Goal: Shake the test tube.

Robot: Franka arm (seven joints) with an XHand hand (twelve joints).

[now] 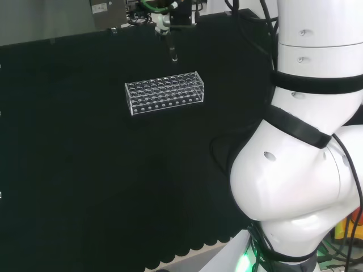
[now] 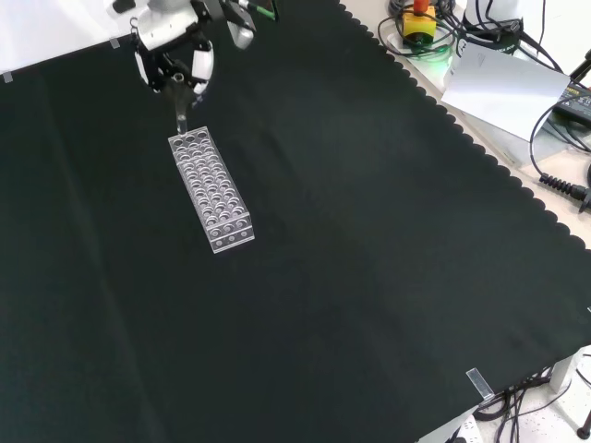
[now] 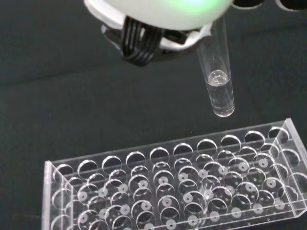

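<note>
A clear test tube with a little clear liquid in its rounded end hangs upright just above the clear plastic tube rack. The hand is shut on the tube's upper part, at the far edge of the cloth. In the head view the hand is at the top, with the tube pointing down behind the rack. The front view shows the tube over the far end of the rack. The rack's holes look empty. The blurred hand hides the tube's top in the wrist view.
The black cloth spreads wide around the rack. Cables, a yellow device with a red button and a grey box lie off the cloth's edge at the front view's upper right. The arm's white links stand at the head view's right.
</note>
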